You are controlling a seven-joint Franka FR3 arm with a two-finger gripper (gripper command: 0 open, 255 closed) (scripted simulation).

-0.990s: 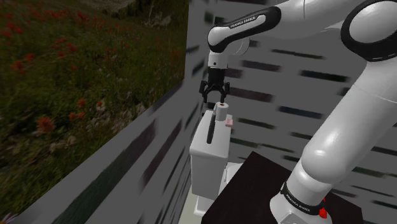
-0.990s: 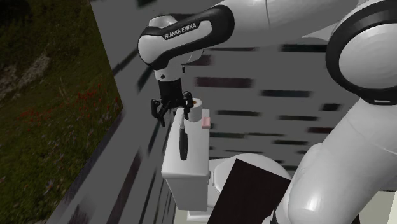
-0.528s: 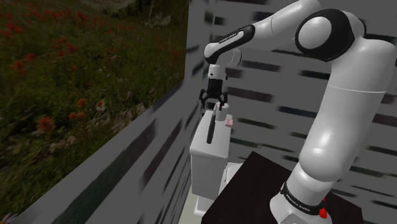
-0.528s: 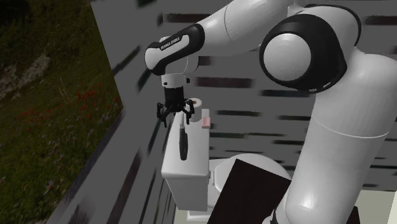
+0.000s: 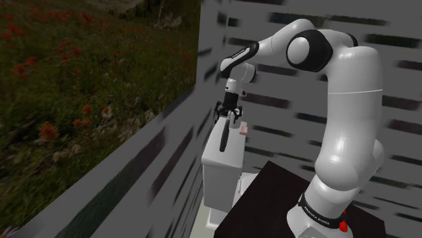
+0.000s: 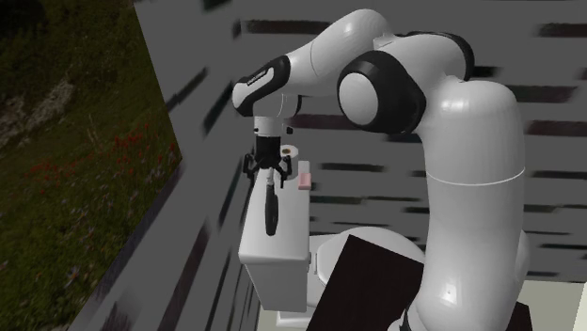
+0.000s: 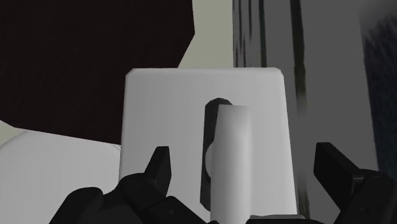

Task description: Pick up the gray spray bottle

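Observation:
The spray bottle (image 5: pixel 224 139) lies flat along the lid of a white toilet tank (image 5: pixel 215 169). It is slim and looks dark in the shoulder view and in the second exterior view (image 6: pixel 271 212). In the wrist view it is a pale grey cylinder (image 7: pixel 230 153) with a dark part beside it. My black gripper (image 5: pixel 232 116) hangs just above the bottle's far end (image 6: pixel 268 172), pointing down. It is open. In the wrist view the fingers (image 7: pixel 159 167) stand wide on either side of the bottle without touching it (image 7: pixel 245 164).
A small white roll (image 6: pixel 291 150) and a pink object (image 6: pixel 304 179) sit at the far end of the tank lid, close to the gripper. A grey striped wall (image 5: pixel 304 101) rises behind the tank. A dark slab (image 5: pixel 267 203) lies on the near side.
The gripper has come down toward the far end of the tank lid, closer to the bottle. The arm's elbow has swung back into view. The fingers stay open.

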